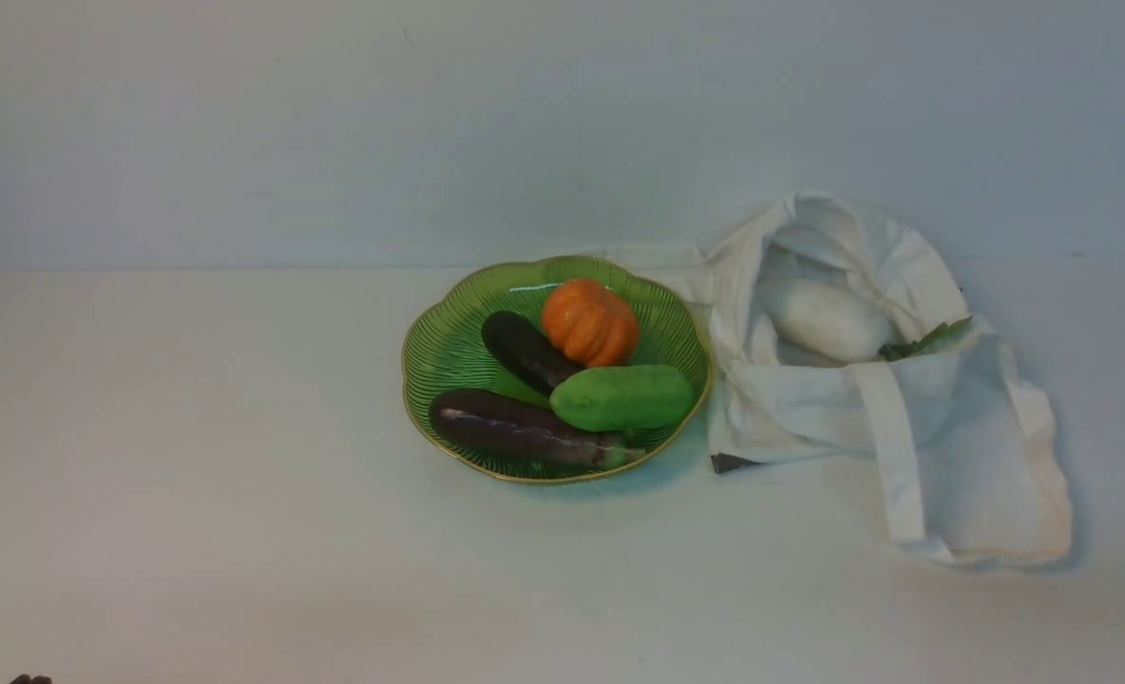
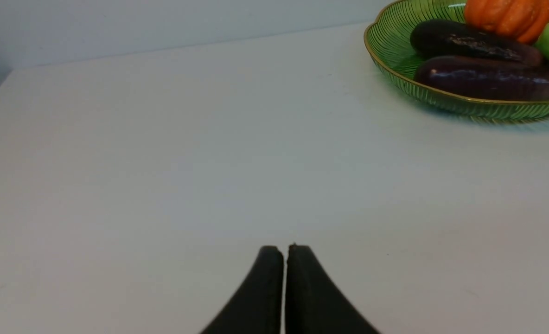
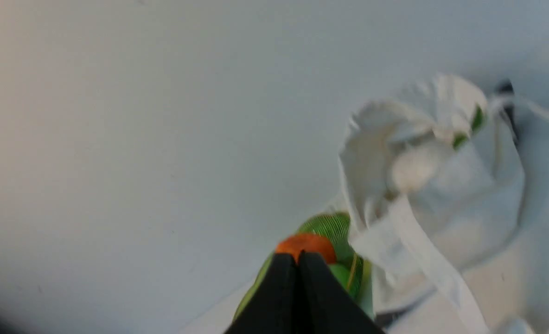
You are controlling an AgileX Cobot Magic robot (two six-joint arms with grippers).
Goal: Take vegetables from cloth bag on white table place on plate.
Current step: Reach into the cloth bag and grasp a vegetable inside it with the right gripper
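A white radish (image 1: 830, 318) with green leaves (image 1: 928, 339) lies in the open mouth of the off-white cloth bag (image 1: 952, 427), right of the plate on the white table (image 1: 192, 475). The green ribbed plate (image 1: 434, 356) with a gold rim holds an orange pumpkin (image 1: 589, 321), two dark eggplants (image 1: 524, 350) and a green cucumber (image 1: 622, 397). My left gripper (image 2: 285, 248) is shut and empty, low over bare table, well short of the plate (image 2: 386, 44). My right gripper (image 3: 297, 254) is shut and empty; its blurred view shows the bag (image 3: 441, 185) and radish (image 3: 411, 171) beyond it.
A long fabric strap (image 1: 895, 456) of the bag drapes toward the front of the table. A pale wall (image 1: 334, 123) rises behind the table's far edge. Neither arm shows in the front view apart from a dark sliver (image 1: 28, 679) at the lower left corner.
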